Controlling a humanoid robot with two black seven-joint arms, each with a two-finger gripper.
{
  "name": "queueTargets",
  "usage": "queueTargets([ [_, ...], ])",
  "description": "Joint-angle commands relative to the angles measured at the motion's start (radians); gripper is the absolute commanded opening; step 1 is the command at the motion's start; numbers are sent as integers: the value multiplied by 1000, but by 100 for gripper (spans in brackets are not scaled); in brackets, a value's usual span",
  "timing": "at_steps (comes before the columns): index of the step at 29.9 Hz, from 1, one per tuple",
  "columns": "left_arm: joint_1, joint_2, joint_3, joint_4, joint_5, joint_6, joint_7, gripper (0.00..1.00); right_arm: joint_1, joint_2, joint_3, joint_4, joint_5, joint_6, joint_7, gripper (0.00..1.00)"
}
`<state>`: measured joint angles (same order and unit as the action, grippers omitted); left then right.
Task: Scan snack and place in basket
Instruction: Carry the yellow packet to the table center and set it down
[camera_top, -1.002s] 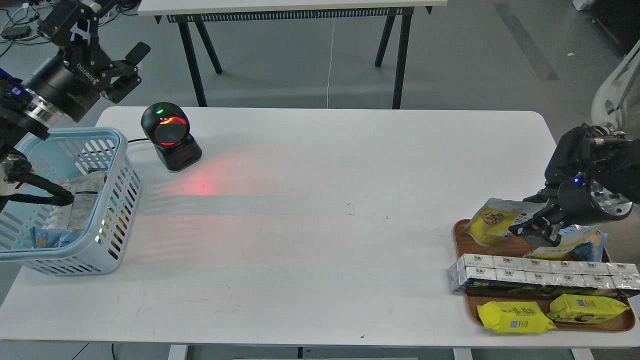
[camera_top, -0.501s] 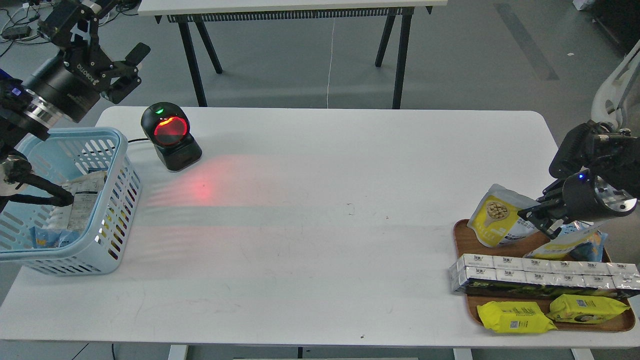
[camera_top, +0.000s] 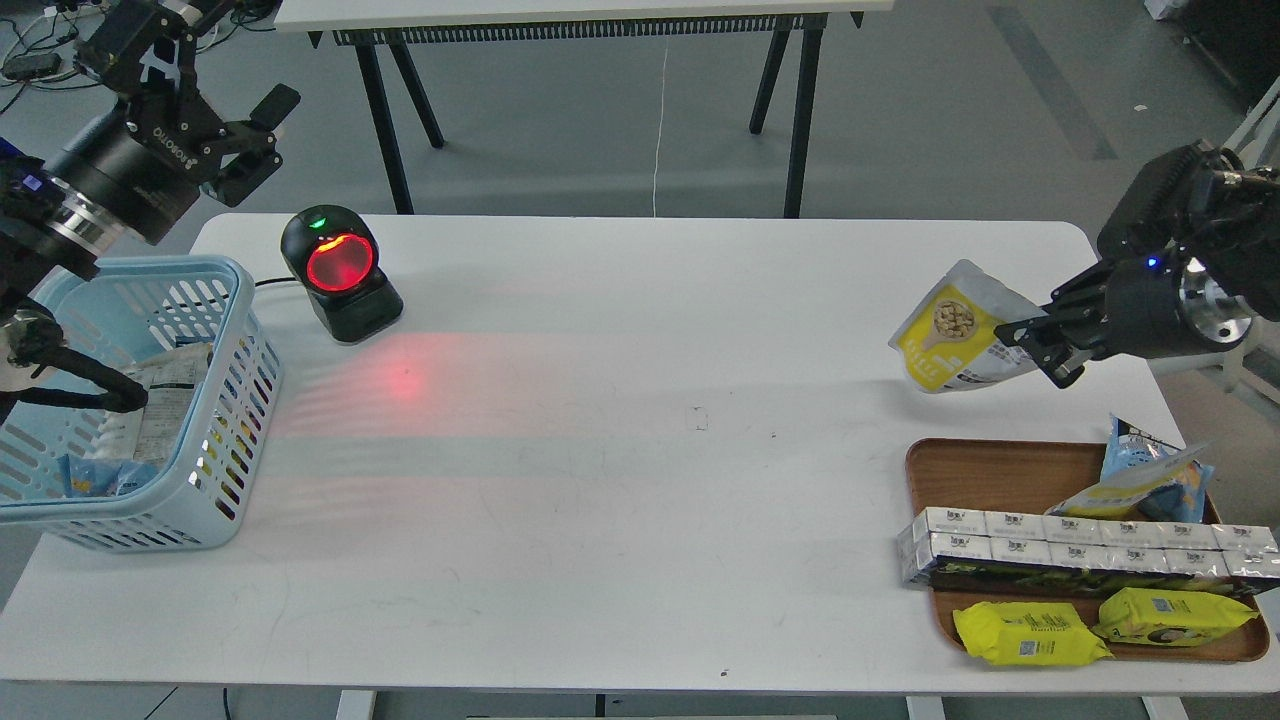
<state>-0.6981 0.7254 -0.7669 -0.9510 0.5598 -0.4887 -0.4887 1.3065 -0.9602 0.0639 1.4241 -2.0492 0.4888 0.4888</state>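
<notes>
Head view. Right gripper (camera_top: 1040, 345) is clamped on the right edge of the snack (camera_top: 950, 330), a small white-grey stand-up pouch with a yellow front panel showing round tan beans. The pouch hangs in the air above the white table (camera_top: 640, 450), clear of the wooden tray (camera_top: 990, 470), far right of the scene. It extends left from the fingers; its long axis runs tilted, upper left to lower right, printed face toward the camera.

The barcode scanner (camera_top: 340, 270), a black rounded unit with a glowing red window, sits far left on the table, well apart from the pouch and throwing a red patch on the tabletop. Judgement: the coming move is a long leftward carry, and the pouch face probably needs turning toward that window.

Left gripper (camera_top: 262, 135) hovers at far left above the basket (camera_top: 235, 400), fingers spread apart and holding nothing. It is nearer scanner and basket; the right arm has the pouch.

Materials: the pouch is a soft, matte film, slightly puffed. The basket is light blue rigid plastic with slotted walls and packets inside. The tray is smooth brown wood carrying a blue-and-yellow crinkled bag (camera_top: 1150, 480), a foil-wrapped carton row (camera_top: 1080, 545) and two bright yellow flat packets (camera_top: 1030, 635).
</notes>
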Motion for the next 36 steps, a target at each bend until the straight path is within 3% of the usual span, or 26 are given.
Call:
queueTargets([
  [1, -3, -17, -2, 1, 0, 0, 0, 100, 78, 112, 11, 35, 6, 0, 0, 0],
  [7, -14, -23, -3, 38, 0, 0, 0, 100, 125, 340, 5, 35, -6, 0, 0, 0],
  [14, -17, -24, -6, 43, 0, 0, 0, 100, 89, 589, -30, -63, -95, 0, 0, 0],
  [28, -15, -26, -6, 51, 0, 0, 0, 100, 83, 729, -98, -146, -114, 0, 0, 2],
  [30, -15, -26, -6, 51, 0, 0, 0, 100, 85, 729, -98, -145, -114, 0, 0, 18],
  [31, -15, -24, -6, 51, 0, 0, 0, 100, 86, 730, -98, -145, -114, 0, 0, 40],
  [32, -15, -24, -6, 51, 0, 0, 0, 100, 88, 730, -98, -145, -106, 0, 0, 78],
  [33, -15, -26, -6, 51, 0, 0, 0, 100, 86, 727, -96, -145, -104, 0, 0, 87],
  [36, -17, -26, -9, 51, 0, 0, 0, 100, 86, 732, -95, -146, -101, 0, 0, 87],
])
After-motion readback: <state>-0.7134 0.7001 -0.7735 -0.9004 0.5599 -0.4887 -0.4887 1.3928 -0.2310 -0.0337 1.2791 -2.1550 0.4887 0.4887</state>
